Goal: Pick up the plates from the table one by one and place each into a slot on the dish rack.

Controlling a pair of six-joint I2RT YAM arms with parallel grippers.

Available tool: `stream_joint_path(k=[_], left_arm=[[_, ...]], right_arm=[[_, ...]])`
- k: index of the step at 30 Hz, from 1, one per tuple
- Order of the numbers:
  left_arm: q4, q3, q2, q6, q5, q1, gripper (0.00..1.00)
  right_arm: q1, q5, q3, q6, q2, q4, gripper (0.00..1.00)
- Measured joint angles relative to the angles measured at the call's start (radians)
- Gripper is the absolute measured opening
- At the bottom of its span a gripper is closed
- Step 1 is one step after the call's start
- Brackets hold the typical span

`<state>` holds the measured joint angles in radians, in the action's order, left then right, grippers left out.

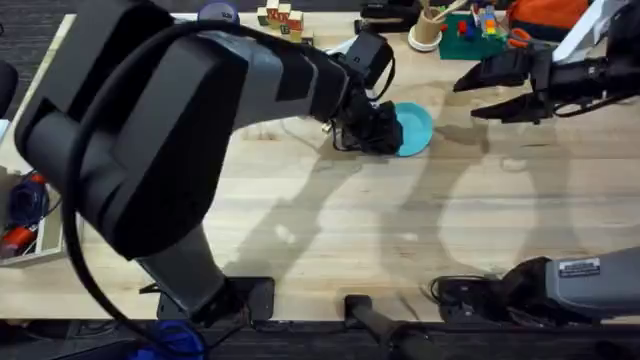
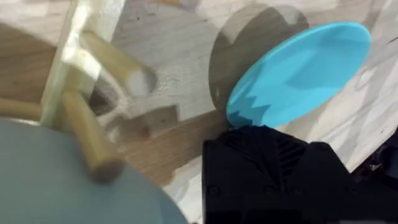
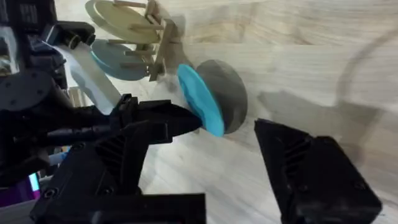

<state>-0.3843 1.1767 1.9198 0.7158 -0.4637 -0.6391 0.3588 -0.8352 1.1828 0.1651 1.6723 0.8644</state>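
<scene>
A turquoise plate is held tilted on edge just above the table, with my left gripper shut on its rim. In the left wrist view the plate sticks out past a black finger, beside the dish rack's pegs and a pale blue plate standing in the rack. The right wrist view shows the rack holding a yellow-green plate and the pale blue plate, with the turquoise plate just in front. My right gripper hovers open to the plate's right.
Along the far edge stand wooden blocks, a cup of utensils and a green tray of toys. A box of tools sits at the left edge. The left arm's bulk covers the table's left half.
</scene>
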Motion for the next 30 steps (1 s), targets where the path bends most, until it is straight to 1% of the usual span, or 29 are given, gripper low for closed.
stream_joint_path(k=[10, 13, 19, 26, 30], left_arm=[[0.0, 0.0, 0.0, 0.0, 0.0, 0.0, 0.04], [0.0, 0.0, 0.0, 0.0, 0.0, 0.0, 0.041], [0.0, 0.0, 0.0, 0.0, 0.0, 0.0, 0.04], [0.0, 0.0, 0.0, 0.0, 0.0, 0.0, 0.041], [0.0, 0.0, 0.0, 0.0, 0.0, 0.0, 0.041]], right_arm=[[-0.011, 0.0, 0.0, 0.012, 0.028, -0.009, 0.992], [-0.043, 0.004, 0.0, 0.039, 0.03, -0.015, 0.992], [-0.133, 0.035, 0.0, 0.067, 0.03, -0.065, 0.992], [-0.199, 0.048, 0.0, 0.071, 0.034, -0.083, 0.992], [-0.224, 0.051, 0.001, 0.067, 0.066, -0.084, 0.992]])
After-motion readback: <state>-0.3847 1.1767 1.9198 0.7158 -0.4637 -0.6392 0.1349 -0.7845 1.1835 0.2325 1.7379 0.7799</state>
